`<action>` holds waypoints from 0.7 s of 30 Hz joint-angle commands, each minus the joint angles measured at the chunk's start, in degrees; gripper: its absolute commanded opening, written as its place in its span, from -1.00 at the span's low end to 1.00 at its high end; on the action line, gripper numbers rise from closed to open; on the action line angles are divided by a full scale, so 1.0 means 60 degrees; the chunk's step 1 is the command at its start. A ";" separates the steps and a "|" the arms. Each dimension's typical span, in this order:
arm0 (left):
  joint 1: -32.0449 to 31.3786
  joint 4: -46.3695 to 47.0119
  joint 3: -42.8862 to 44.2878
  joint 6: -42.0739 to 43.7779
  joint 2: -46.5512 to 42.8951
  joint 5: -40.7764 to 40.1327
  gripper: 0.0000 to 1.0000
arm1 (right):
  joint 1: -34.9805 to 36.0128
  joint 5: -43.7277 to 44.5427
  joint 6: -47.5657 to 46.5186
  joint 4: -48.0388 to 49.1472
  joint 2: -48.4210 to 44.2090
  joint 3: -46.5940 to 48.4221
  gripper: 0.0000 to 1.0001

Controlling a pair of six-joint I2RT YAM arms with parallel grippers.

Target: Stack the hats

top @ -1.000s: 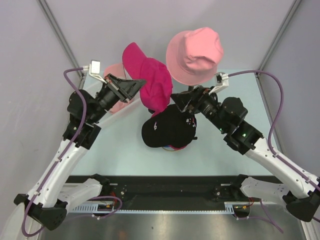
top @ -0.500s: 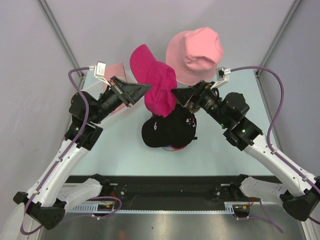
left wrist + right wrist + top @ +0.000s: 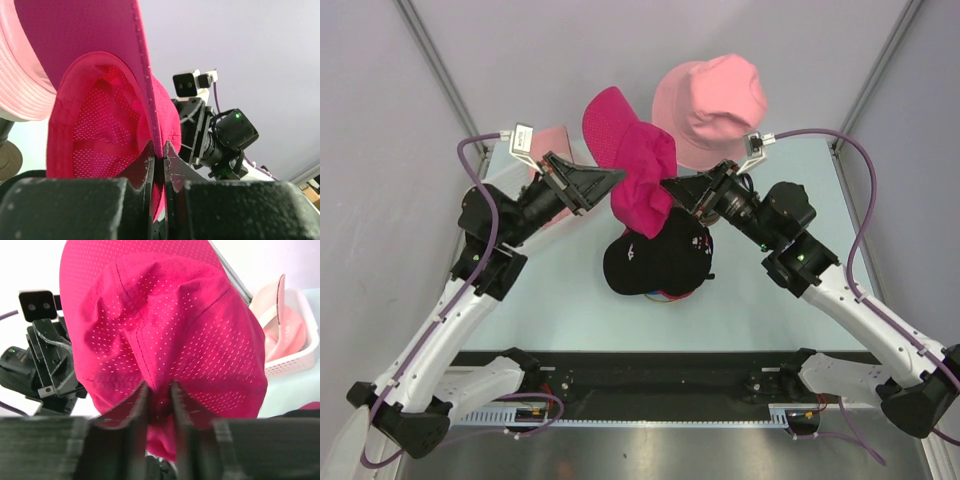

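Black cap lies near centre on the table. Above it hangs the magenta cap, left gripper pinched tight on its rim, right gripper closing on its crown. Bucket hat at the back, just right of centre; pink cap at the back, left of centre, in a basket.

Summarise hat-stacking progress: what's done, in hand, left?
Done: a dark cap sits mid-table as the base. In hand: the left gripper pinches, and the right gripper is closing on, the magenta cap, raised over the dark cap's far edge. Left: the salmon bucket hat and the light-pink cap sit apart at the back, unstacked.
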 commanded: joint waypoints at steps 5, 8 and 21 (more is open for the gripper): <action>-0.0097 0.0351 -0.0710 0.0529 -0.0454 0.0232 -0.97 | -0.0354 0.0107 -0.0247 -0.0249 -0.0455 0.0225 -1.00; -0.0083 -0.0030 -0.1282 0.0763 -0.0688 0.0246 -0.57 | -0.0500 0.0196 -0.0949 -0.1812 -0.0500 0.1014 -1.00; -0.0083 -0.0968 -0.4827 0.1057 -0.2358 -0.0208 0.99 | -0.0340 -0.0536 -0.2504 -0.5060 0.0481 0.1298 -1.00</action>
